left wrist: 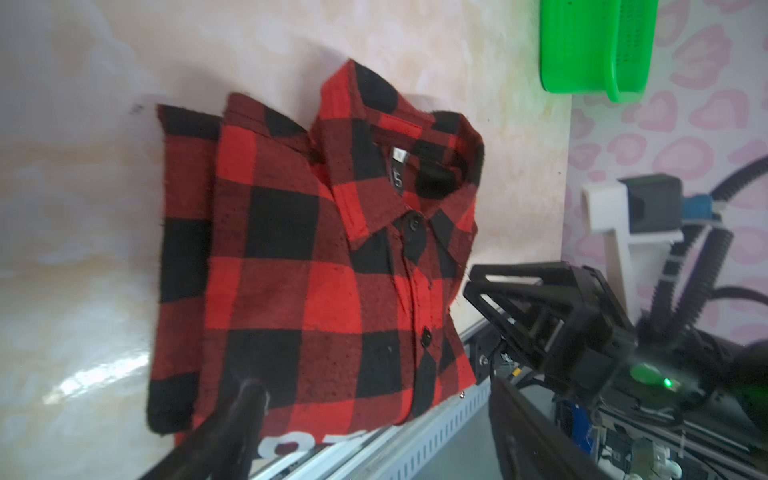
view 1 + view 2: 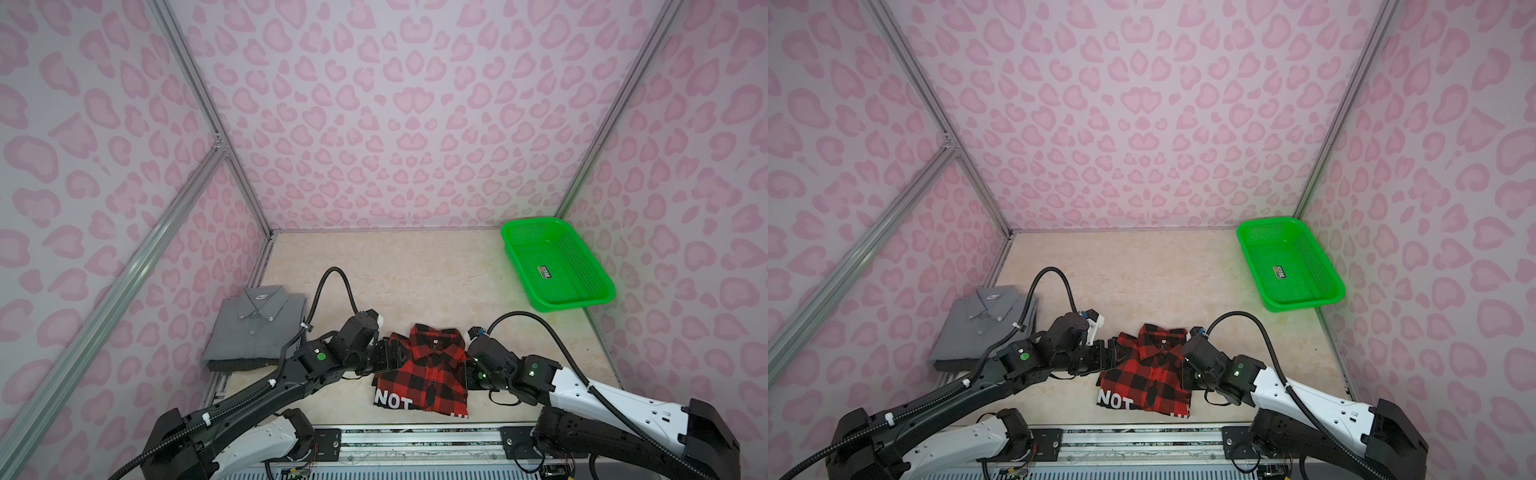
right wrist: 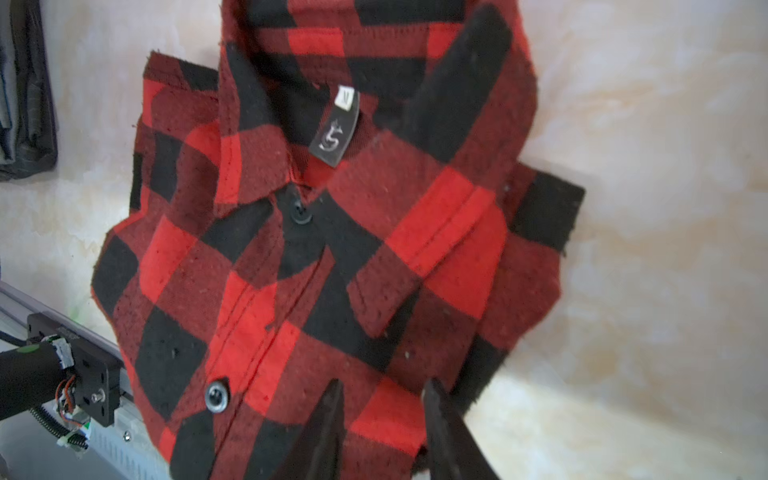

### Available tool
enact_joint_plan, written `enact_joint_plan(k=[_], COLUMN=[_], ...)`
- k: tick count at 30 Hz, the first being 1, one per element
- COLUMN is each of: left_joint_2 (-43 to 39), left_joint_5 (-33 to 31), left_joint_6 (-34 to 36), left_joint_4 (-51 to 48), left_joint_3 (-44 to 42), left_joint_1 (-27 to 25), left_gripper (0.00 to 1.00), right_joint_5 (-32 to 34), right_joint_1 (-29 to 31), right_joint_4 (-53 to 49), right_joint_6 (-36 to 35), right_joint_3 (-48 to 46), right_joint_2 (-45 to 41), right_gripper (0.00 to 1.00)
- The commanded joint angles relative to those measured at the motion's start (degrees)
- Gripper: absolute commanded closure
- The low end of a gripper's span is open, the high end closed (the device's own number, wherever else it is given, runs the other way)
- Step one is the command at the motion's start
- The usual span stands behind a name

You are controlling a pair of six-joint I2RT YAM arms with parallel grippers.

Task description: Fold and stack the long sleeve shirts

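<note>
While both arms reach in low from the near edge, they meet at opposite sides of the folded red-and-black checked collared shirt [image 2: 424, 370]. It lies flat on the pale marbled table [image 2: 415, 282], close to the near edge and about midway across. Its collar points to the far side, and a black band with the white letters "NOT" shows at its near hem.

The left arm, black along its long link, slants up from the lower left, and its wrist bends inward. This brings the left end effector [image 2: 388, 357] to the shirt's left edge. In the left wrist view its fingers stand spread wide, one of them over the cloth.

The right arm, white along its long link, comes in from the lower right and mirrors that bend. The right end effector [image 3: 384, 386] sits over the shirt's right edge. Its two dark fingers [image 3: 332, 415] stand a narrow gap apart above the checks, and I cannot tell whether they nip any cloth.

The plain grey buttoned collared shirt [image 2: 253, 328] lies folded by the left wall, apart from the checked one. A green perforated plastic basket [image 2: 573, 303] sits at the far right corner.
</note>
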Motion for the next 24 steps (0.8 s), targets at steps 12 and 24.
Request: enact_joint_plan(k=[12,24], left_joint_2=[9.9,15.7], left_joint_5=[-5.3,-5.6], left_joint_6=[-7.6,-9.4], left_joint_4=[8.3,11.6], left_joint_3=[-4.7,-10.1], left_joint_1=[-9.9,-10.6], left_gripper=[0.14,0.14], right_joint_5=[2.6,-5.6], right_joint_1=[-7.1,-11.8], right_joint_4=[0.7,12.2], right_joint_6=[-7.5,-14.5], right_joint_3=[0.0,-1.5], right_joint_2=[-1.2,5.5], right_gripper=[0.53,0.67])
